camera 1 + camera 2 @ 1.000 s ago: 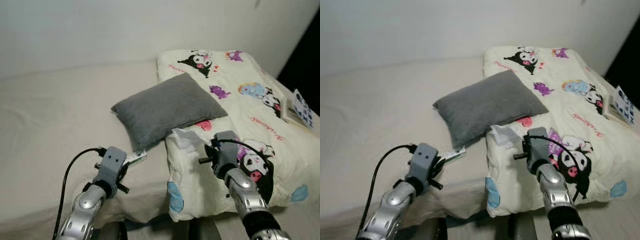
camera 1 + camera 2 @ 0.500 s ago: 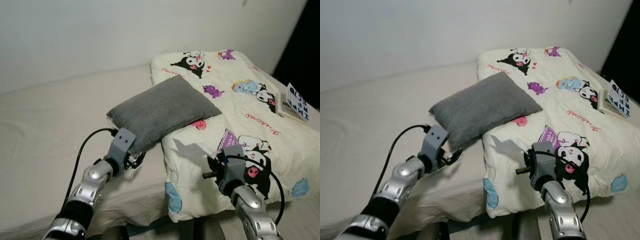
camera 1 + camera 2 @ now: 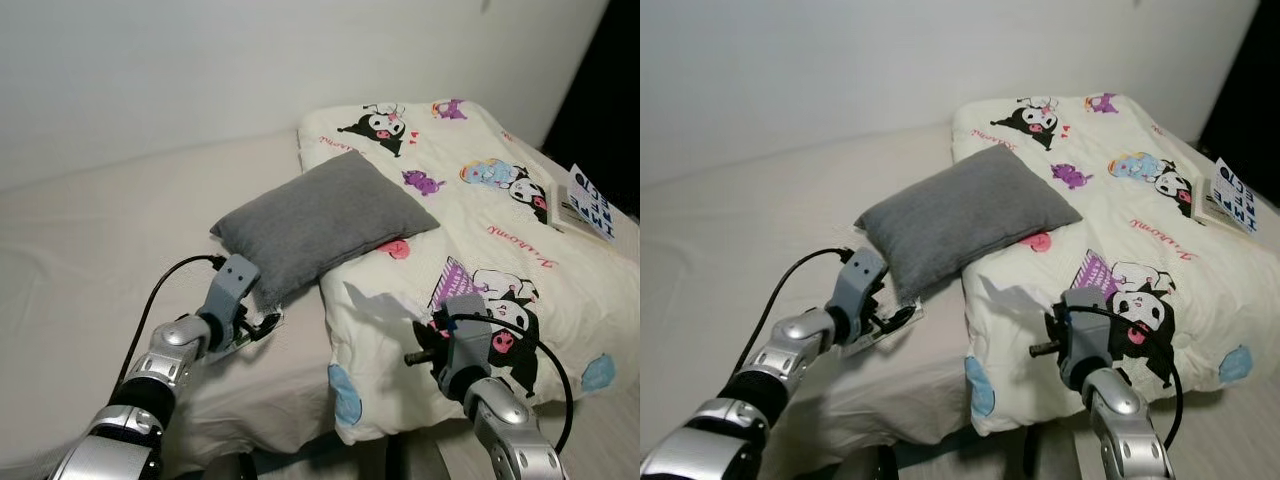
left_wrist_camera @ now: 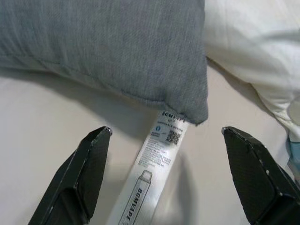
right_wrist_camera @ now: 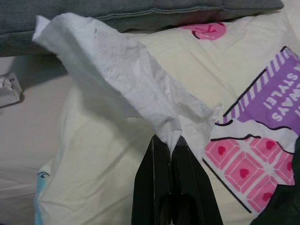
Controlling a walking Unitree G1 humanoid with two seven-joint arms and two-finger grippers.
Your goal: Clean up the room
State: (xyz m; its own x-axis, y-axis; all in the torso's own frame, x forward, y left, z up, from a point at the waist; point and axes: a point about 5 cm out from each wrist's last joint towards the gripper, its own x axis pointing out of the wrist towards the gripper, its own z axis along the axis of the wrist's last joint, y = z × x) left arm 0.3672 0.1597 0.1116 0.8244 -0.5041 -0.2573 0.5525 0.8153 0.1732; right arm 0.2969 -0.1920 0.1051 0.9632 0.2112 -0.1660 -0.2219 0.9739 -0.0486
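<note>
A white vape packet (image 4: 154, 173) lies on the beige sheet, its far end tucked under the corner of the grey pillow (image 3: 320, 220). My left gripper (image 4: 167, 133) is open low over it, one finger on each side of the packet. In the eye views the left gripper (image 3: 260, 325) sits at the pillow's near corner. My right gripper (image 5: 171, 140) is shut on a crumpled white tissue (image 5: 117, 70), held just above the cartoon-print quilt (image 3: 480, 200). The tissue (image 3: 365, 298) hangs ahead of my right wrist.
The pillow rests half on the sheet, half on the quilt's edge. A book (image 3: 590, 200) lies on the quilt at the far right. The bed's front edge (image 3: 290, 420) drops off just below both arms. A pale wall runs behind the bed.
My left gripper has reached forward to the pillow's corner, and the packet, still on the sheet, now lies between open fingers. My right arm drew back slightly with the tissue. The camera shifted.
</note>
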